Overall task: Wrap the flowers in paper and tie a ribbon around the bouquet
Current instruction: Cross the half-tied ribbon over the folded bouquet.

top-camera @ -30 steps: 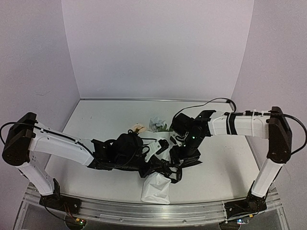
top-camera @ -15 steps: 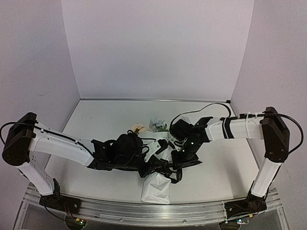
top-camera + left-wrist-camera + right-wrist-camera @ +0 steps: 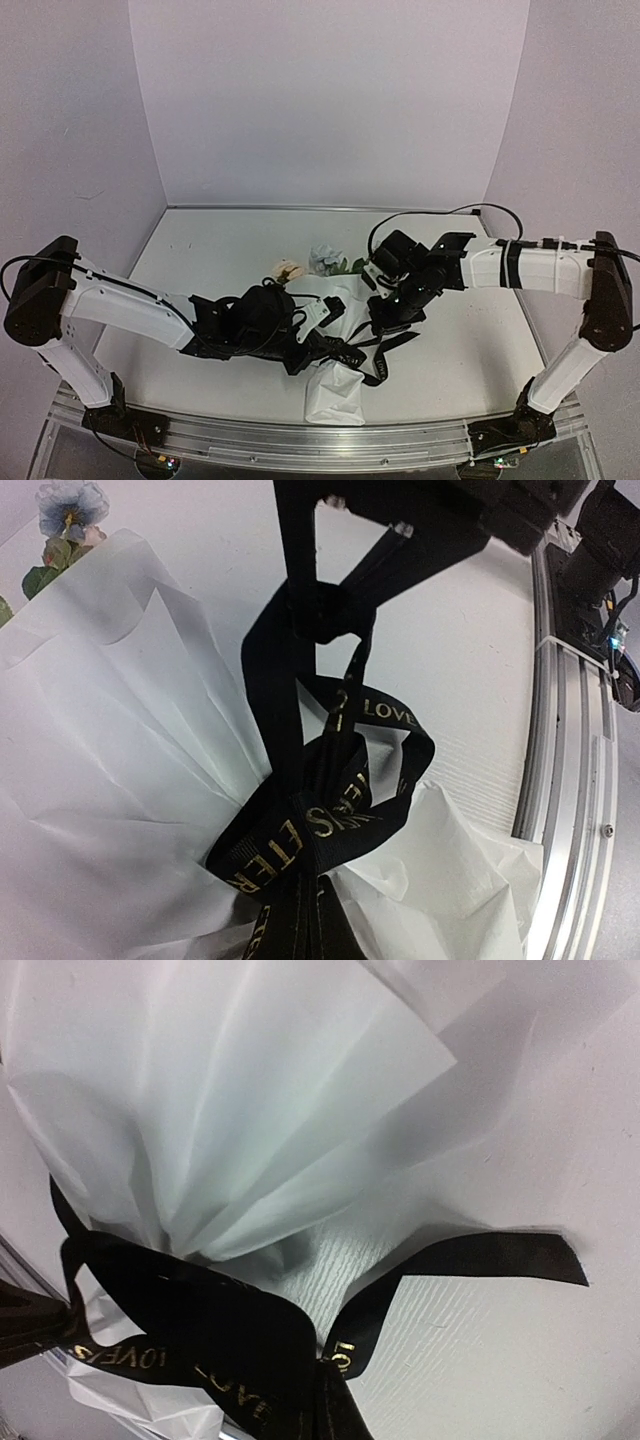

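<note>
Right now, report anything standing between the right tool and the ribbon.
Nothing visible does. The right tool is shut, and the ribbon runs straight into it, so it appears gripped already. Only the ribbon's own loops and the paper lie nearby.

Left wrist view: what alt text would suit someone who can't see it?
A black ribbon with gold lettering is looped and knotted around the gathered neck of white paper, one strand running to the top edge. A pale blue flower peeks out top left; a metal rail borders the right.
</note>
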`<state>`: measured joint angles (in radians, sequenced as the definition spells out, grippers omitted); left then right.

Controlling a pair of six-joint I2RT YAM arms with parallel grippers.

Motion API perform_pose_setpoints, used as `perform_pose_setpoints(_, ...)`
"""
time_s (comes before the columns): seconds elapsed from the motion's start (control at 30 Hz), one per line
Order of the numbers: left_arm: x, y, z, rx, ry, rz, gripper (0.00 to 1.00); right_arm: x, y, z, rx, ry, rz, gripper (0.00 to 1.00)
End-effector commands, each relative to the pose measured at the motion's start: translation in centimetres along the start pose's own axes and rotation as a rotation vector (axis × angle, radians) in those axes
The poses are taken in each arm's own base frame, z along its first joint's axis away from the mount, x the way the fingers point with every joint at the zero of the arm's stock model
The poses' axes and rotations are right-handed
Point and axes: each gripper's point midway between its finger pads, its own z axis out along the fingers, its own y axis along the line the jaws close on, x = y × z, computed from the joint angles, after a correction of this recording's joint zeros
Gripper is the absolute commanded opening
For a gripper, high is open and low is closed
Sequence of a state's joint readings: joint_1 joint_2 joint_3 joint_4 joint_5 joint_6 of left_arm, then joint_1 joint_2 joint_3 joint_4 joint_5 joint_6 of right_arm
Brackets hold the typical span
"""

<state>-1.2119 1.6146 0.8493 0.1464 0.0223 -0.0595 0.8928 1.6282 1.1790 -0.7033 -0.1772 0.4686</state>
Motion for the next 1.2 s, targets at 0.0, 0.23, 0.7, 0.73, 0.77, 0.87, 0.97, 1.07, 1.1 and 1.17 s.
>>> perform_pose_setpoints(0.0,-0.7,0.0,-1.1,-0.008,-0.024,-0.015,0.0,-2.2,0.2,-2.3,0.027,-0.095,-0.002,0.0)
perform_pose_setpoints(0.23,-0.1,0.1,-1.1,-0.01,-0.007,-0.019,0.0,-3.8,0.5,-4.2,0.041,-0.192,-0.033,0.0)
perform_pose_setpoints(0.7,-0.3,-2.3,-2.4,0.061,0.001,-0.025,0.0,-4.7,2.5,-4.4,-0.003,-0.15,-0.07,0.0)
perform_pose_setpoints(0.73,-0.5,-2.7,-2.3,0.071,0.001,-0.018,0.0,-4.9,2.8,-4.5,-0.01,-0.151,-0.068,0.0)
perform_pose_setpoints(0.77,-0.8,-3.3,-2.3,0.081,-0.001,-0.011,0.0,-5.1,3.0,-4.5,-0.017,-0.151,-0.066,0.0)
perform_pose_setpoints(0.87,-1.3,-4.3,-1.7,0.096,-0.004,0.004,0.0,-5.4,3.8,-4.6,-0.045,-0.148,-0.058,0.0)
perform_pose_setpoints(0.97,-2.1,-4.1,-1.5,0.073,-0.029,-0.014,0.14,-5.3,4.4,-4.7,-0.068,-0.141,-0.058,0.0)
perform_pose_setpoints(1.07,-3.7,-3.8,-2.4,0.058,-0.096,-0.041,0.32,-5.0,4.4,-4.6,-0.079,-0.133,-0.054,0.0)
perform_pose_setpoints(1.1,-4.1,-3.5,-2.7,0.042,-0.118,-0.047,0.35,-4.9,4.4,-4.5,-0.082,-0.133,-0.053,0.0)
perform_pose_setpoints(1.17,-4.7,-3.4,-3.3,0.039,-0.141,-0.051,0.41,-4.7,4.4,-4.4,-0.086,-0.134,-0.052,0.0)
